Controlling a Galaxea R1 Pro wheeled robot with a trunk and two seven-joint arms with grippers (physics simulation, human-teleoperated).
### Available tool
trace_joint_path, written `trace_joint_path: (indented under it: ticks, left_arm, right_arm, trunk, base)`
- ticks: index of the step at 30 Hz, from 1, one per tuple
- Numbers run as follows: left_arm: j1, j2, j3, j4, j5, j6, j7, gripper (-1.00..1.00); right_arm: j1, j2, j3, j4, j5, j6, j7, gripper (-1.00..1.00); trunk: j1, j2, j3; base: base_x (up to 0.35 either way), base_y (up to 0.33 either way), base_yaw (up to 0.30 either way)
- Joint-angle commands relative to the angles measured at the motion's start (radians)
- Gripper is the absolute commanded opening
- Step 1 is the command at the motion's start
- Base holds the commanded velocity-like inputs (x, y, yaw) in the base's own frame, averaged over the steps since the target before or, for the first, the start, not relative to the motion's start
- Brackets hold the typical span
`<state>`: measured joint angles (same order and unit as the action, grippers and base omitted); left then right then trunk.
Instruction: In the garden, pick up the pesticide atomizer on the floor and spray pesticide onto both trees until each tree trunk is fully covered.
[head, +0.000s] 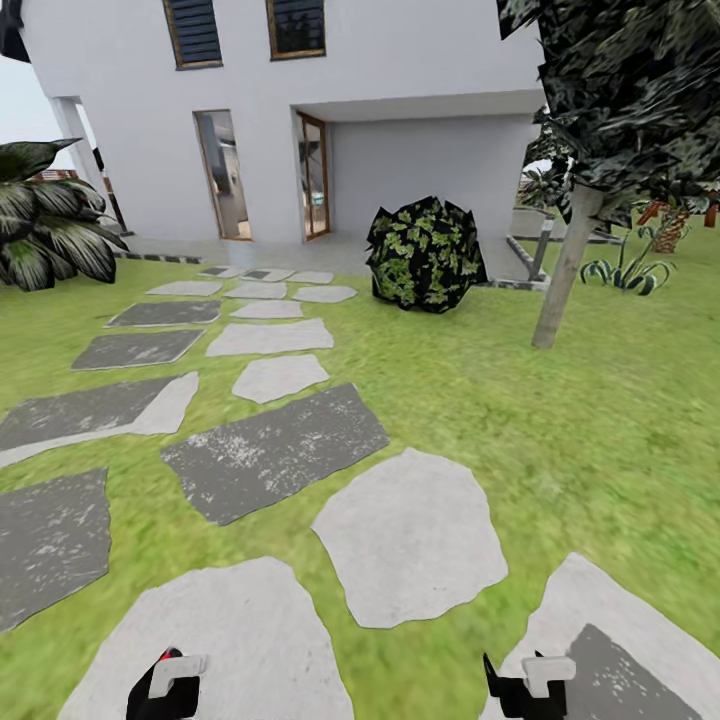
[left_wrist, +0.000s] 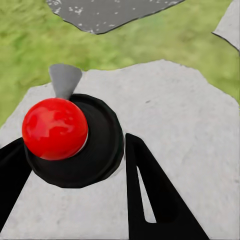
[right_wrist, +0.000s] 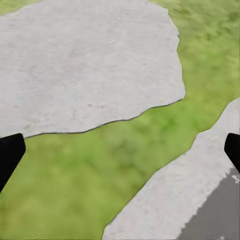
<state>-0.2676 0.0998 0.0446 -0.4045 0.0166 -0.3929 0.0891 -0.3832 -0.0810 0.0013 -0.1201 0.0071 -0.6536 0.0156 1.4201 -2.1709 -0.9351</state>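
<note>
open lawn (head: 560, 420) ahead; bush (head: 425, 255), perhaps tree trunk (head: 565, 270) as obstacles

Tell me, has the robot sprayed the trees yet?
Not yet. The left gripper already holds the sprayer with its red knob, so the pickup looks done. The right gripper is open. The robot stands on the stone path; a tree trunk ahead shows no spray.

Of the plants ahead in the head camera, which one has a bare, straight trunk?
The tree at right, its pale trunk leaning up from the lawn. The round bush by the house and the spiky plant at left are leafy throughout.
</note>
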Motion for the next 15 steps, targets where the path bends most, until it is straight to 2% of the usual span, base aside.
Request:
trace_joint_path:
  ticks: [1,15]
  left_arm:
    - [-0.001,0.0,0.0,0.001,0.002,-0.004,0.001,-1.0]
    - [-0.001,-0.002,0.0,0.0,0.002,-0.003,0.001,-1.0]
  right_arm:
    - [0.0,0.0,0.0,0.0,0.001,-0.003,0.002,1.0]
    - [0.0,0.001,0.0,0.0,0.001,-0.003,0.002,1.0]
  trunk:
    - [-0.004,0.007,0.002]
    - [-0.008,0.014,0.006]
  base:
    - [0.0,0.0,0.276]
    - [0.0,0.0,0.277]
